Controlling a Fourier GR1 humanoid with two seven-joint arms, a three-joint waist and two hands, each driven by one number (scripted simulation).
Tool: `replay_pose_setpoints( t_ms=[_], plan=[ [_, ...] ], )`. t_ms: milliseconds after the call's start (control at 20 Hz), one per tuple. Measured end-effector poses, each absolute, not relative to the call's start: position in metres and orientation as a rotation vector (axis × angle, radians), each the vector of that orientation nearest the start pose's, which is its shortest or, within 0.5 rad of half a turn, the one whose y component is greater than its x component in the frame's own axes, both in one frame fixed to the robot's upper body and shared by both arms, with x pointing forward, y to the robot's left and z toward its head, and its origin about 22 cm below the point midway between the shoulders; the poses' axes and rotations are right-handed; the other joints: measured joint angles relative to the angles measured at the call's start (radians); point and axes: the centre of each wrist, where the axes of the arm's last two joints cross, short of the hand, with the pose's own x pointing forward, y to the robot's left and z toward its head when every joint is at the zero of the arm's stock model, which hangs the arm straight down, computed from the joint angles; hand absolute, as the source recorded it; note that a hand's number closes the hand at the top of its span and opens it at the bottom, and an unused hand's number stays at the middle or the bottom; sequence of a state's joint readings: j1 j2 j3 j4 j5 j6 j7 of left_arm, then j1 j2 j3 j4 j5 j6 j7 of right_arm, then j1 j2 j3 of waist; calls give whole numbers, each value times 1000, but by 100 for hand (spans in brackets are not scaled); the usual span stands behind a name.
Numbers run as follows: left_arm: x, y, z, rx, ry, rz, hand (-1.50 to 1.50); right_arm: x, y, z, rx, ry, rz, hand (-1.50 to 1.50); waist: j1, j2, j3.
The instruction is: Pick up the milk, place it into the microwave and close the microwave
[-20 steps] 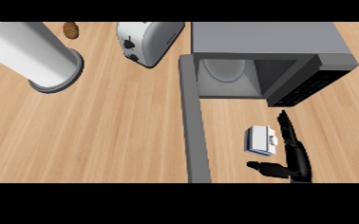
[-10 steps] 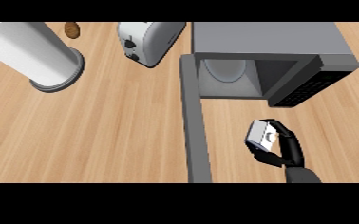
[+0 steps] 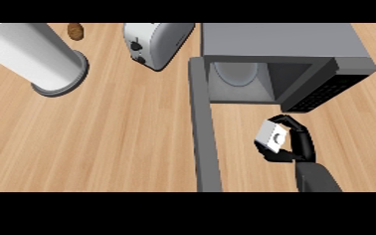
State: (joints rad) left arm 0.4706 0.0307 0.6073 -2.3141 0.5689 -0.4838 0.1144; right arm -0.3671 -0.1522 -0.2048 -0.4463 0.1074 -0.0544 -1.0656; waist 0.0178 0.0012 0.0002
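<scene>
Right hand (image 3: 297, 144): came in from the near right edge, fingers (image 3: 292, 124) curled round the milk
Milk (image 3: 274, 137): a small white carton, tilted in the hand, just near of the microwave's opening, outside it
Microwave (image 3: 283, 42): grey, at the far right, cavity showing a round plate (image 3: 235, 73) inside
Microwave door (image 3: 203, 129): swung open, running toward the near edge left of the milk
Tabletop (image 3: 110, 139): light wood
Toaster (image 3: 150, 45): far, left of the microwave
White cylinder (image 3: 40, 57): far left
Small brown item (image 3: 75, 30): at the far edge, too small to identify
</scene>
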Motion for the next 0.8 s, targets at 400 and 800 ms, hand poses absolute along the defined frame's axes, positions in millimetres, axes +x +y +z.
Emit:
replay_pose_setpoints(
  t_ms=[400,800],
  plan=[
    [71,351,120,55,-1927,97,-150,291,-288,-119,-56,-1904,190,150,-9,-3,0],
    [67,357,117,75,-1924,98,-150,301,-253,-89,45,-1985,224,150,-19,-6,-1]
  ],
)
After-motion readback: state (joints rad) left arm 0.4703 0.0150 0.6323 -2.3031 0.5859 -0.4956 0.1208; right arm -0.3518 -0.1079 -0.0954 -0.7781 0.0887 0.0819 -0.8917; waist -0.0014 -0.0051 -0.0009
